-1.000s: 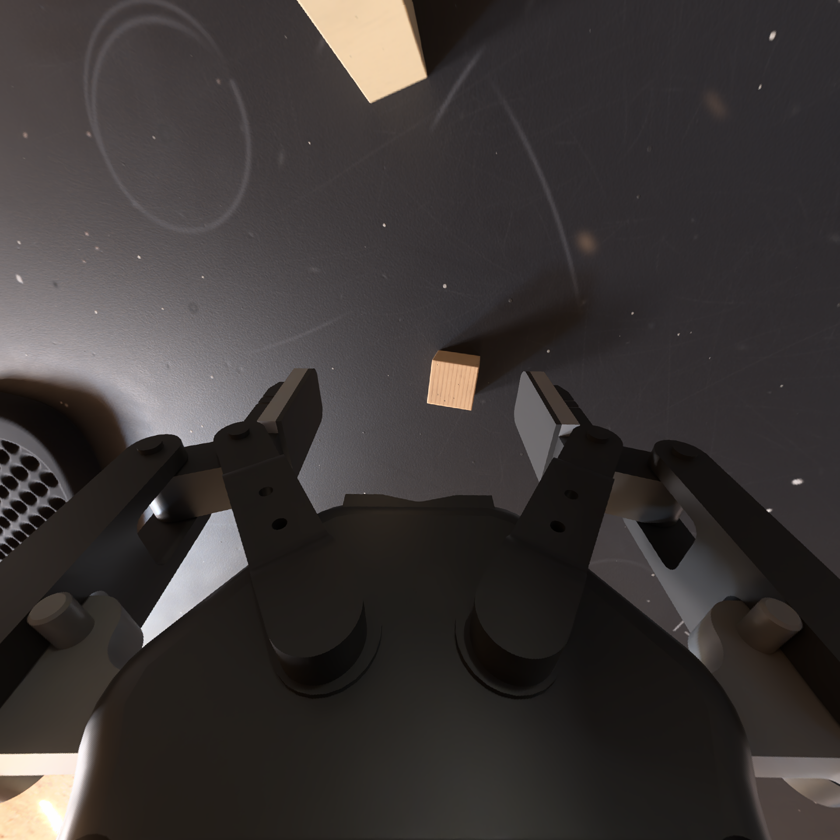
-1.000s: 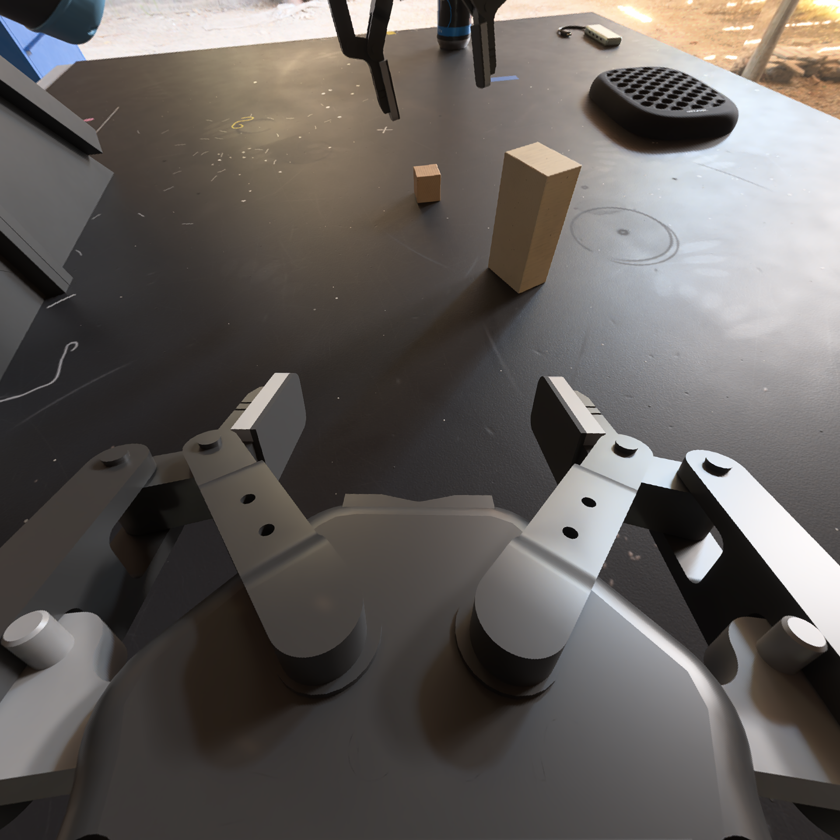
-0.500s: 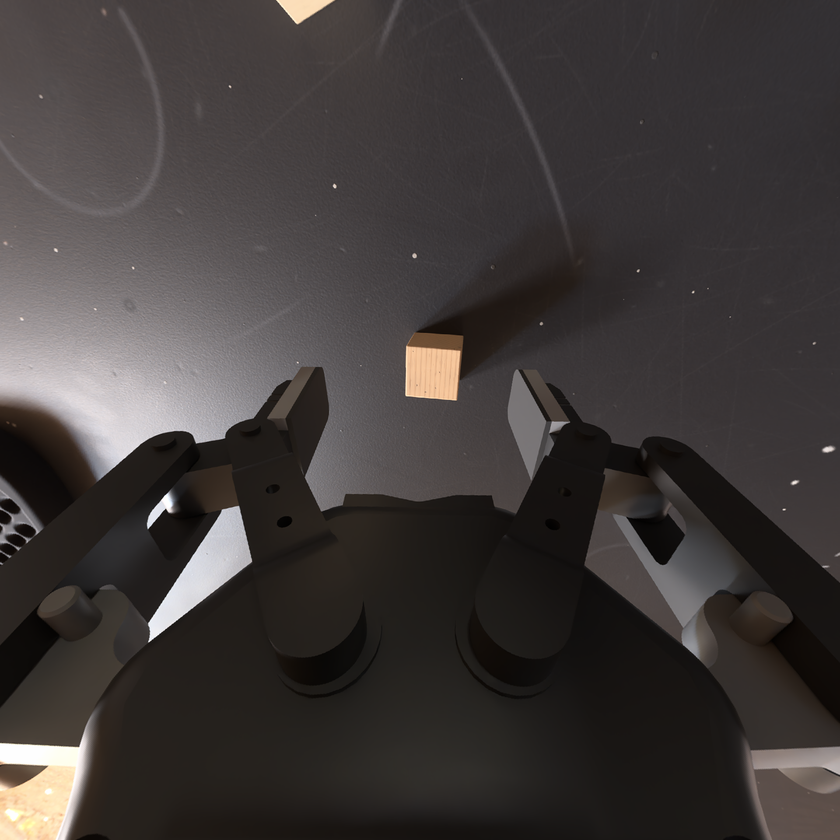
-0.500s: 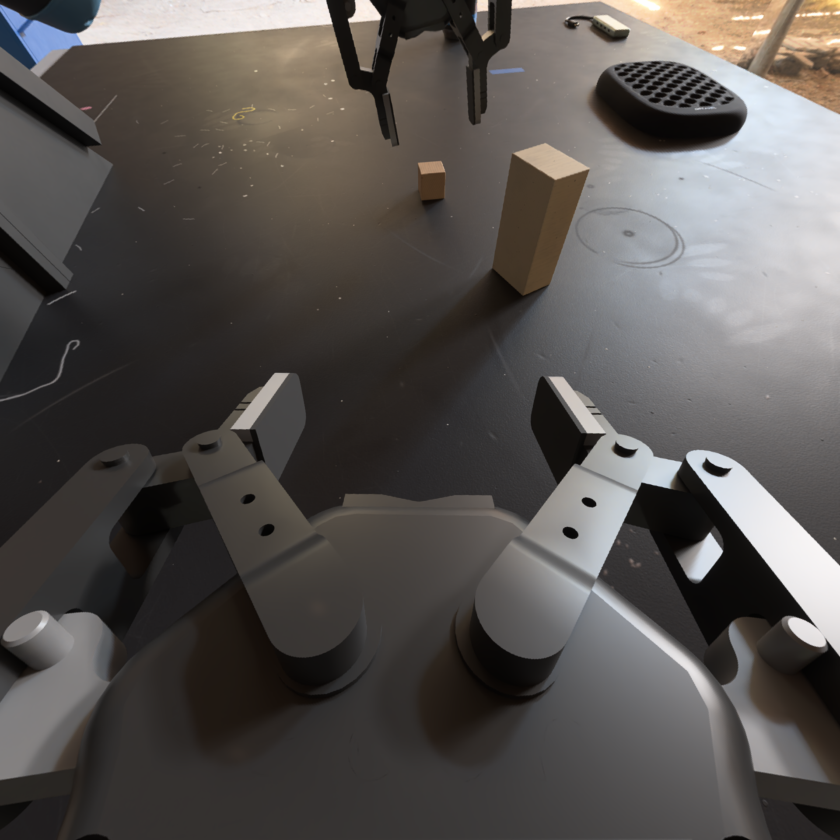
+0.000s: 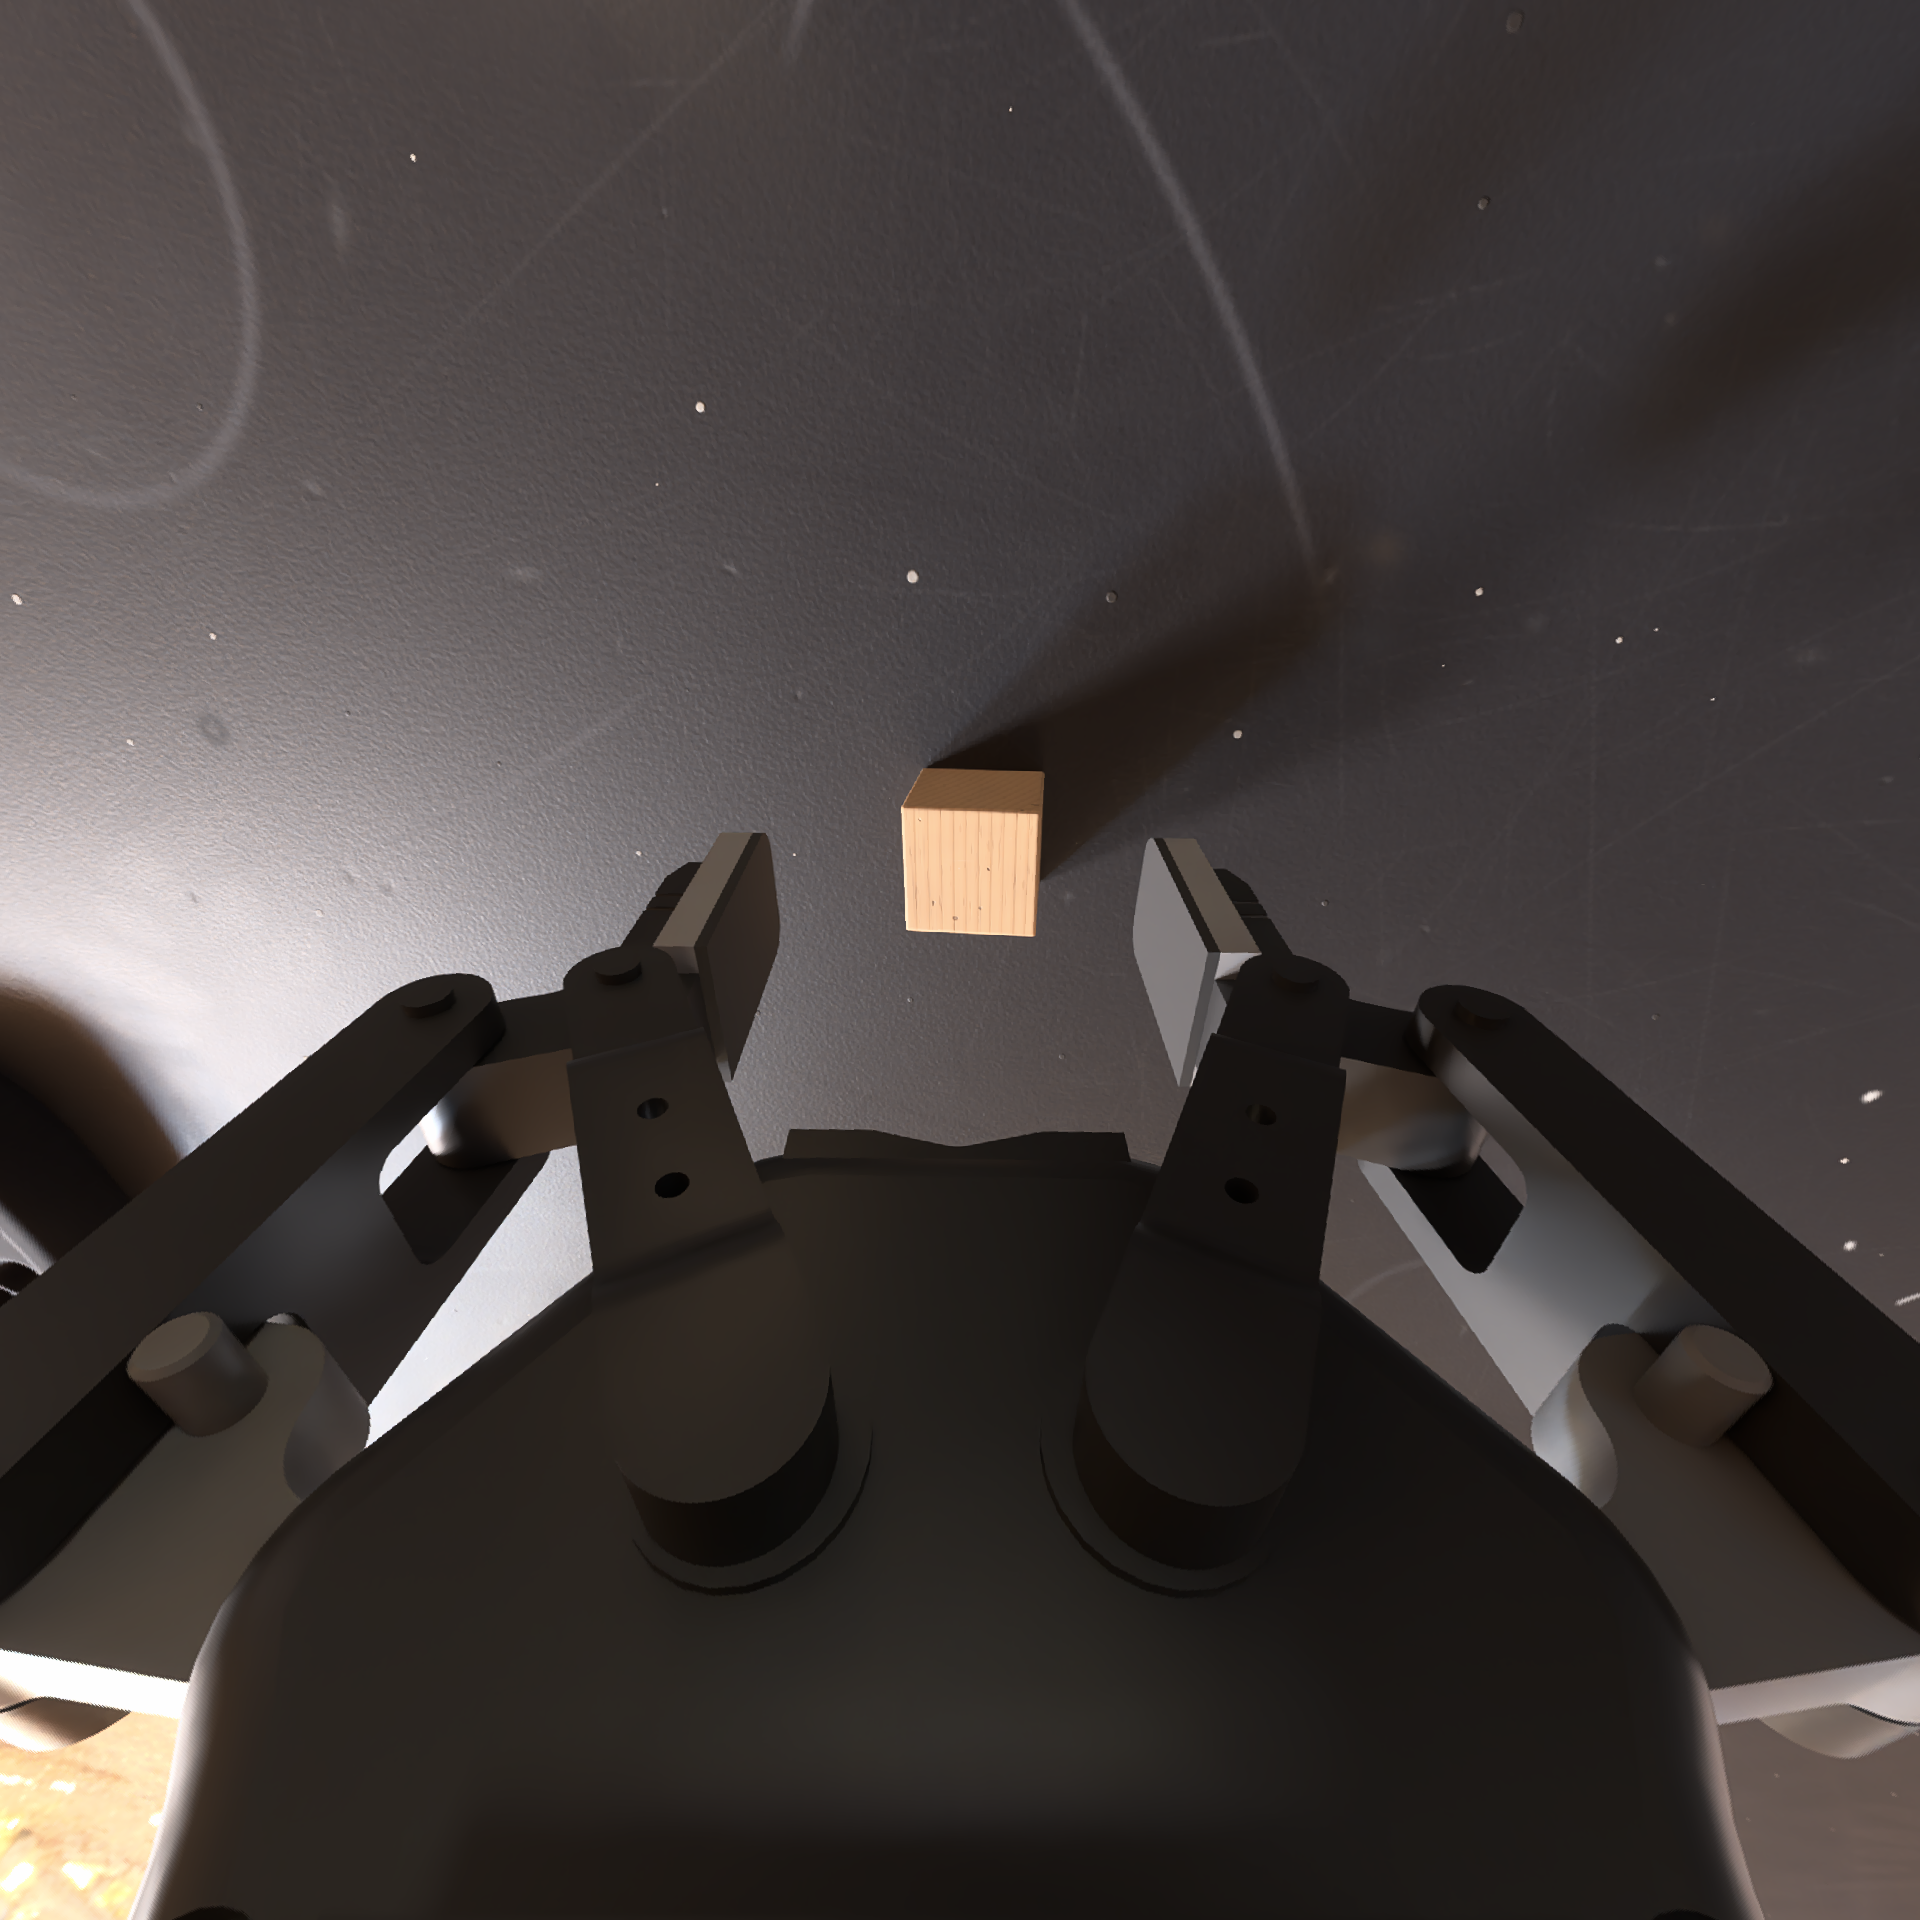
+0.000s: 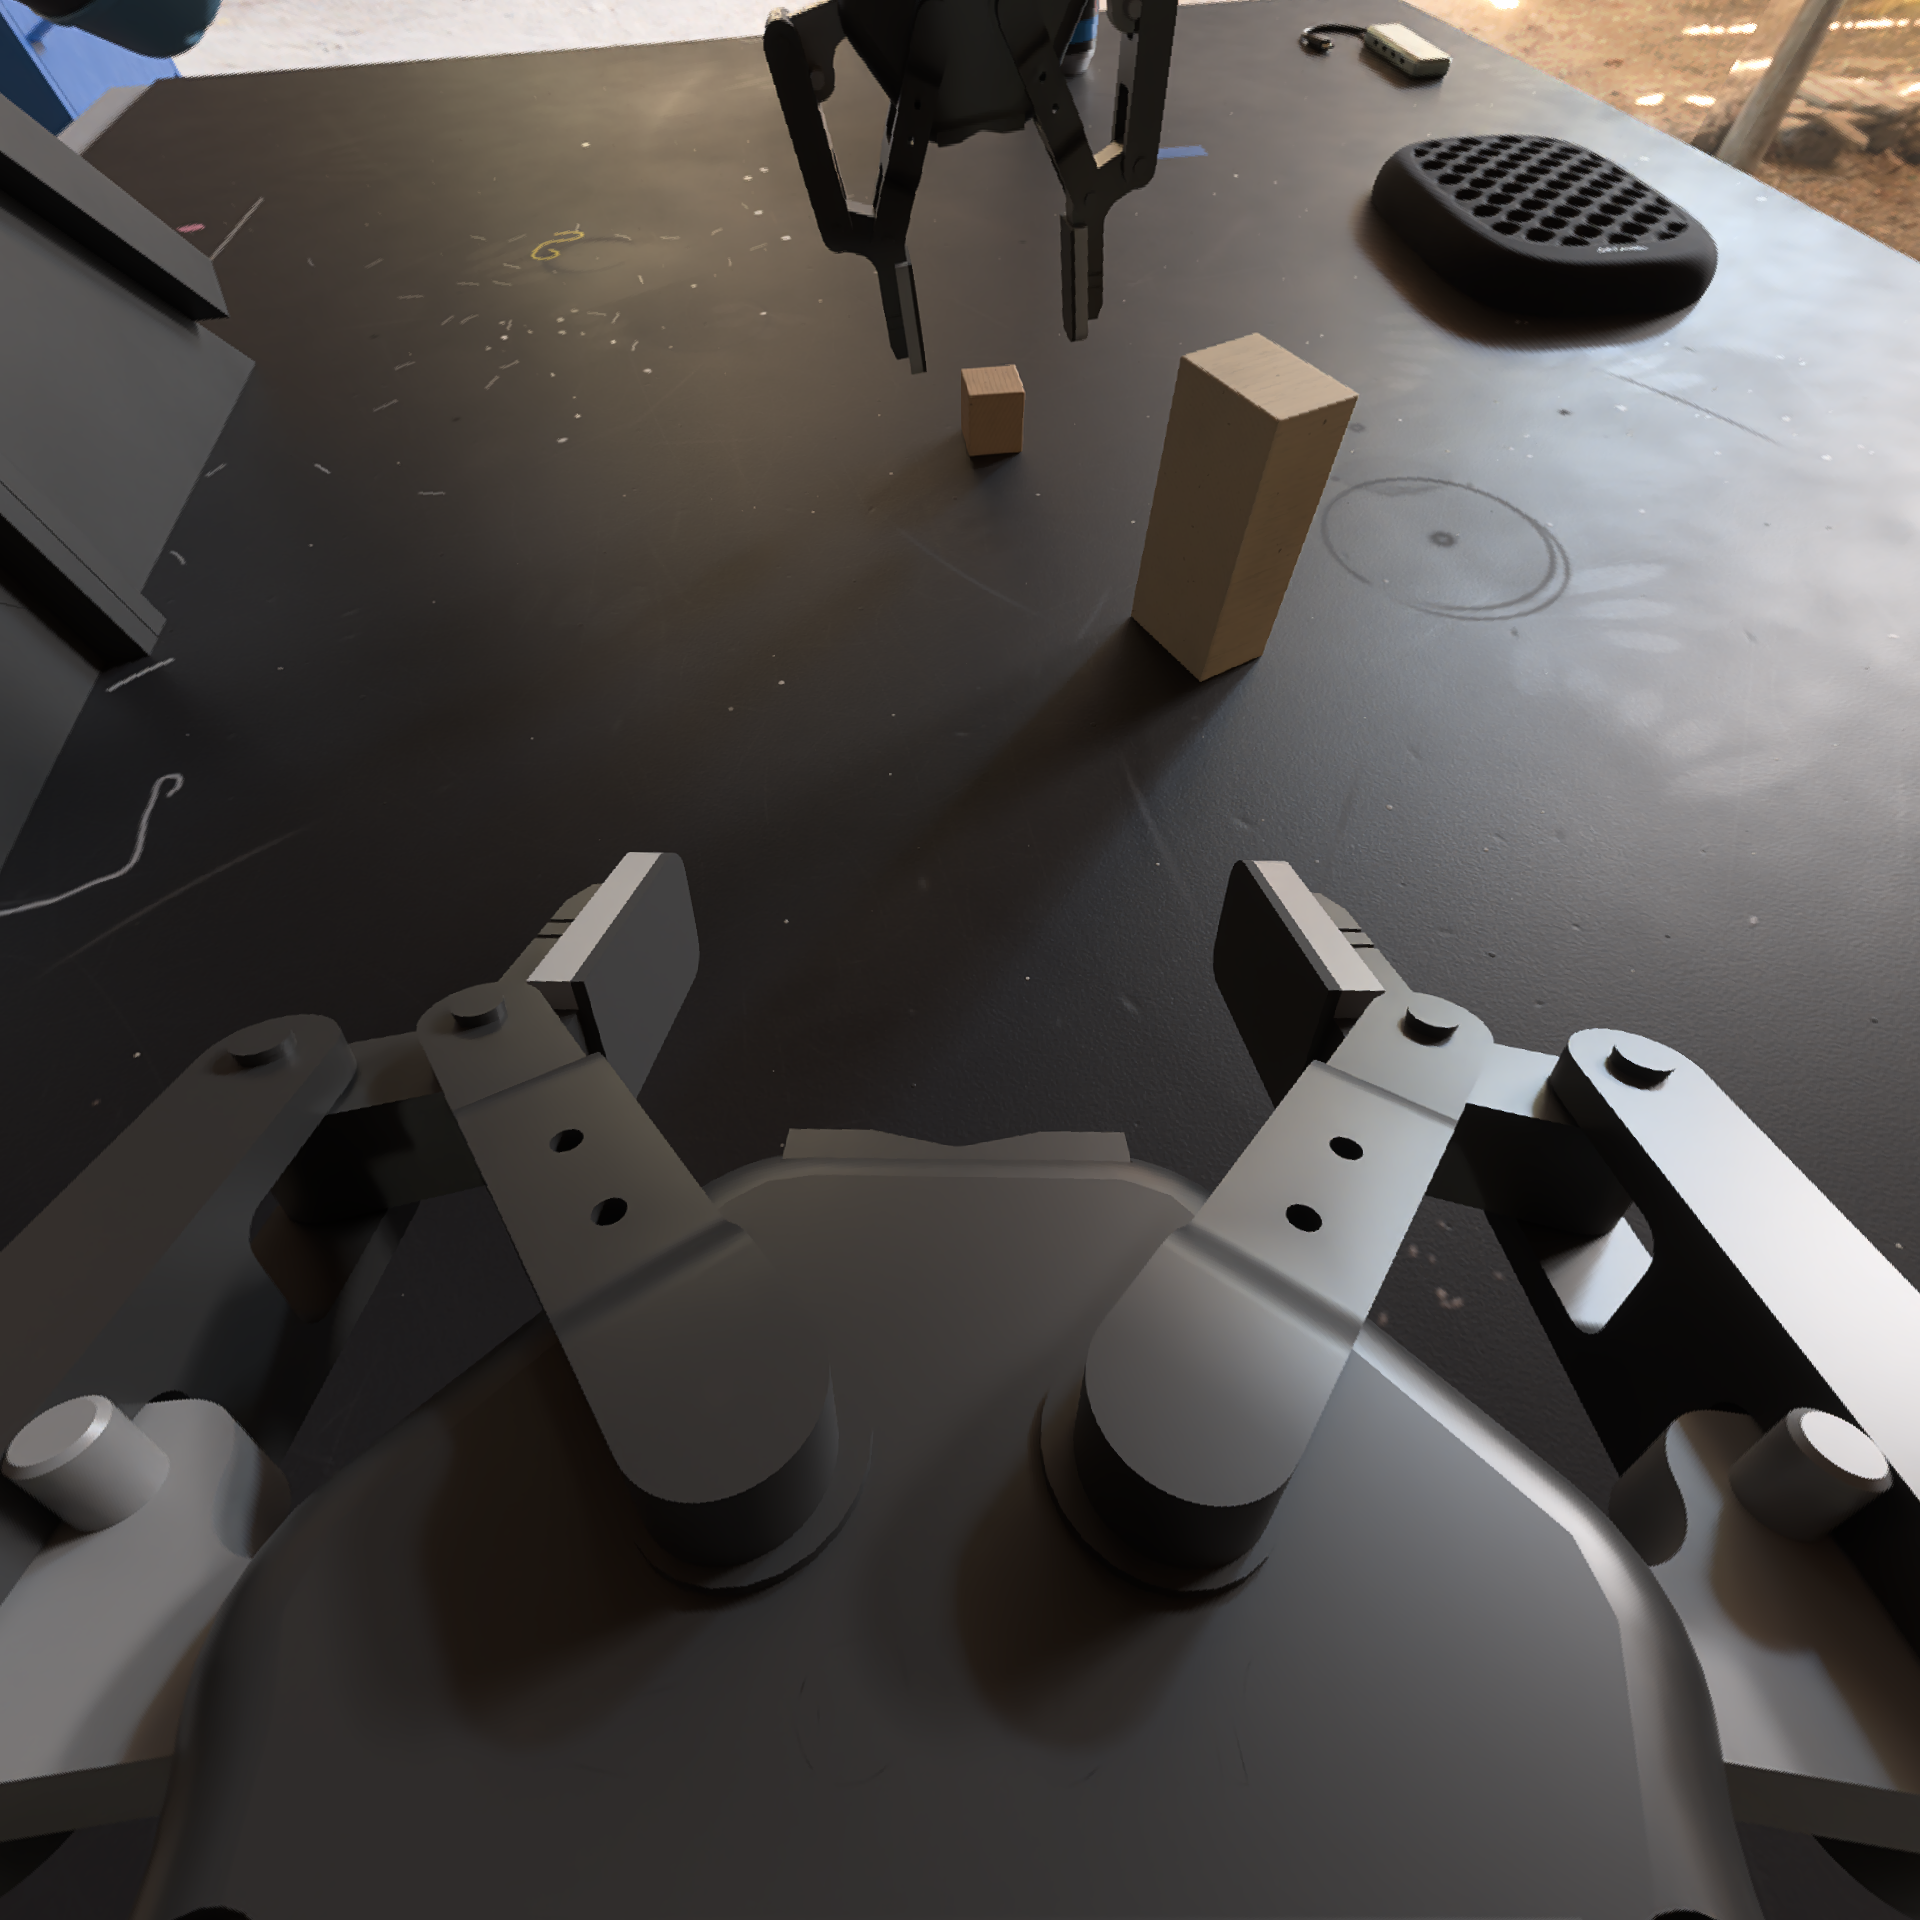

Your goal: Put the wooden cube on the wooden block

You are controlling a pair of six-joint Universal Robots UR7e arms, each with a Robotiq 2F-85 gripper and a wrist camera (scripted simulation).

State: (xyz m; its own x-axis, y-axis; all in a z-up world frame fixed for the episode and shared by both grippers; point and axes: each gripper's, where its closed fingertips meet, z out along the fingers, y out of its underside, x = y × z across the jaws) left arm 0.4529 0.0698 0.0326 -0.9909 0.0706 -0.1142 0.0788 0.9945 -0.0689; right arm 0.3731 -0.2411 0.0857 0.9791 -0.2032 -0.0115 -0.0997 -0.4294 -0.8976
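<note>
A small wooden cube (image 5: 970,869) sits on the dark table. My left gripper (image 5: 961,878) is open and hangs just above it, one finger on each side, not touching. The right wrist view shows the same cube (image 6: 992,408) below the left gripper (image 6: 992,338). A tall pale wooden block (image 6: 1236,504) stands upright to the right of the cube; it is out of the left wrist view. My right gripper (image 6: 951,935) is open and empty, well back from both, above bare table.
A black perforated pad (image 6: 1543,223) lies at the far right of the table (image 6: 727,644). A small grey adapter with a cable (image 6: 1403,47) lies at the far edge. Grey box shapes (image 6: 94,343) stand at the left. A chalk circle (image 6: 1444,545) marks the table right of the block.
My left gripper has come down over the cube, which now sits between its fingers; the block has left its view. My right gripper has barely moved.
</note>
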